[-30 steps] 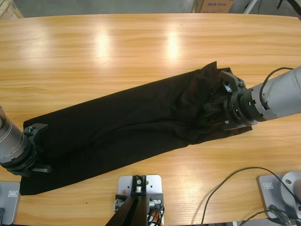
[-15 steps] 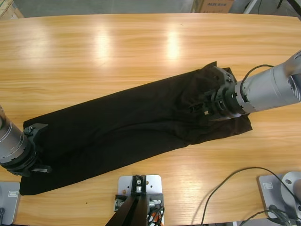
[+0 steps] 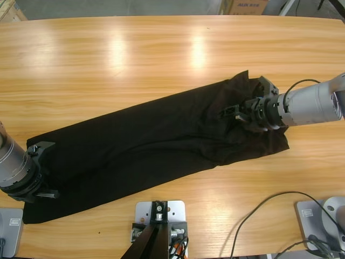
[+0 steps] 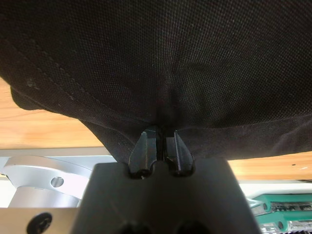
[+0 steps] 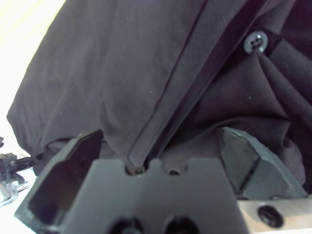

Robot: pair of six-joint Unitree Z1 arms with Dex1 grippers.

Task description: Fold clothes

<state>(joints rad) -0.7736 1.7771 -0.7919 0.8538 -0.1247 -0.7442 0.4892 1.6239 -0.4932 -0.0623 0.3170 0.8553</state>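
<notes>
The clothes (image 3: 140,145) are one black shirt lying as a long band slanting from the near left of the table to the right middle. My left gripper (image 3: 42,168) is at the shirt's lower left end. In the left wrist view the left gripper (image 4: 161,139) is shut on the black knit fabric (image 4: 161,63). My right gripper (image 3: 238,110) lies over the bunched right end. In the right wrist view the right gripper (image 5: 161,146) is open, its jaws spread wide around a raised fold of the shirt (image 5: 146,73). A small dark button (image 5: 255,42) shows beyond it.
The wooden table (image 3: 135,59) stretches bare behind the shirt. A black cable (image 3: 259,210) loops over the near right of the table. Cardboard boxes (image 3: 245,6) stand past the far edge.
The right gripper has moved left and toward the far edge over the shirt's bunched end, uncovering the shirt's near right corner. The left arm and the shirt's left end have not moved.
</notes>
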